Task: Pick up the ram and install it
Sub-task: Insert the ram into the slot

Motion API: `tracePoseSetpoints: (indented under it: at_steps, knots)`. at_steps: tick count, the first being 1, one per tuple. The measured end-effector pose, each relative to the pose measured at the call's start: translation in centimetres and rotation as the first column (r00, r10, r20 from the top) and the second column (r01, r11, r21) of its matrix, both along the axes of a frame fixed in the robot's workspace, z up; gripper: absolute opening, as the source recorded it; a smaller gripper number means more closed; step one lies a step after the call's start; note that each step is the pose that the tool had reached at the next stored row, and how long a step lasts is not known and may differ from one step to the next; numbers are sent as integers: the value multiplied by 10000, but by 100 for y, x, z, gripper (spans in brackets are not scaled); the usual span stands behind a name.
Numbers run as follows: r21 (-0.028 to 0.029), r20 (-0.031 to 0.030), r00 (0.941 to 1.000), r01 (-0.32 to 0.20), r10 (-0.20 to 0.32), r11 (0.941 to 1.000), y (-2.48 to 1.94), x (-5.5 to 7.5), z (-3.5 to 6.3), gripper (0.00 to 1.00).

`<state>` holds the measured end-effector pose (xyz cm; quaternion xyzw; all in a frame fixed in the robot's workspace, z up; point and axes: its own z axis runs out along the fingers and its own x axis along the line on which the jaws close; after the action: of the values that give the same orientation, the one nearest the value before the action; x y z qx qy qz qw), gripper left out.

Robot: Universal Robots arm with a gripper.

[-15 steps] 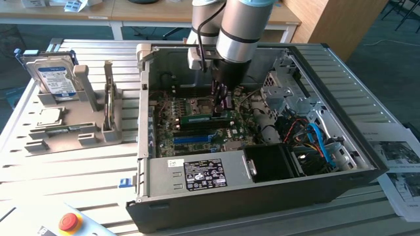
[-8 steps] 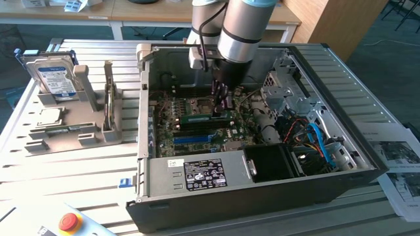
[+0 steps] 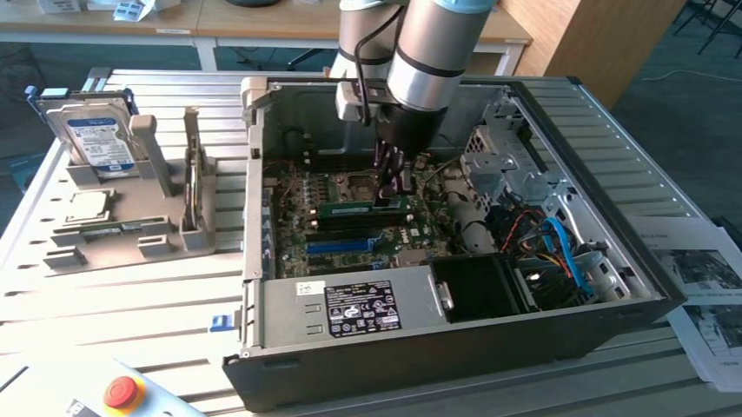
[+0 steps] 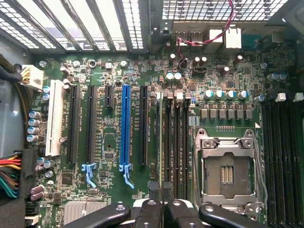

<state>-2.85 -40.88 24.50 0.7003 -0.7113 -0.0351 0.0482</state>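
The ram [image 3: 360, 208], a thin green stick, stands on edge over the dark memory slots of the motherboard inside the open computer case [image 3: 464, 339]. My gripper [image 3: 395, 187] reaches down from above and is shut on the stick's end at the exterior view's right. In the wrist view the ram [image 4: 159, 142] is seen edge-on as a thin strip running away from my gripper [image 4: 160, 192], in line with the slots beside the processor socket [image 4: 225, 173]. Whether it is pressed fully into a slot cannot be told.
A grey holder [image 3: 128, 234] on the exterior view's left carries a blue-labelled hard drive [image 3: 99, 139] and a square silver chip [image 3: 87, 207]. Cables and a drive cage [image 3: 510, 165] crowd the case's right side. A red stop button [image 3: 122, 393] sits near the front, and papers [image 3: 707, 278] lie at the right.
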Motion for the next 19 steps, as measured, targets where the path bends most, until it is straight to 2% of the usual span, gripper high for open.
tracePoseSetpoints:
  at_steps: [19]
  knots:
    - [0, 9, 10000, 16, -16, 10000, -2, 35, -72, 12]
